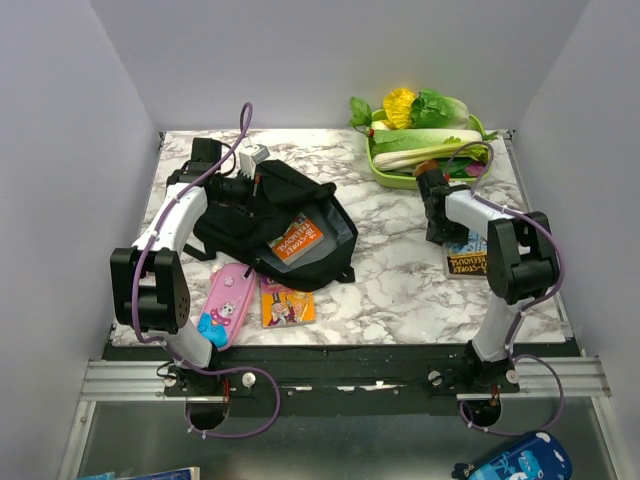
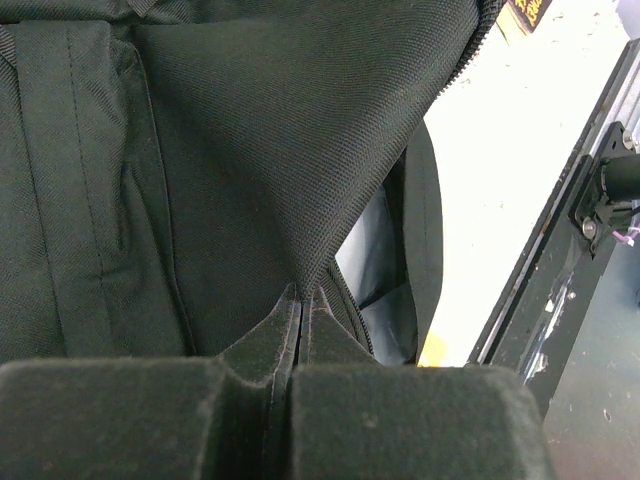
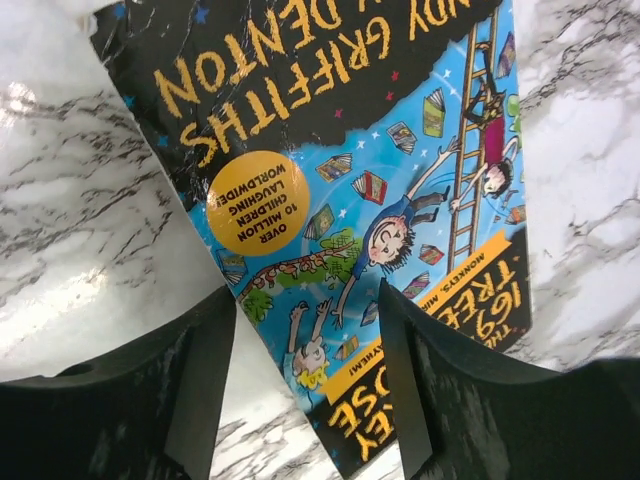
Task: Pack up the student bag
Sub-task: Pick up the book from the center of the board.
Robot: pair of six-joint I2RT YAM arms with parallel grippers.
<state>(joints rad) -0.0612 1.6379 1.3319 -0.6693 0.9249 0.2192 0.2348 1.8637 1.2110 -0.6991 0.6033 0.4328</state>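
Closest in, my left pincer (image 2: 296,352) is clamped on a fold of the bag (image 2: 250,150), holding the flap up so the mouth gapes. That bag lies left of centre on the table (image 1: 400,290), an orange book (image 1: 297,240) in its mouth. My right pincer (image 3: 305,385) hangs wide over a blue book (image 3: 350,180), placed to take it.

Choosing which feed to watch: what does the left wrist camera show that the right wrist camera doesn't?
Left wrist only: the left gripper shut on a fold of the black backpack, grey lining visible in its opening. Right wrist only: the right gripper open over a colourful book. Both: the table.
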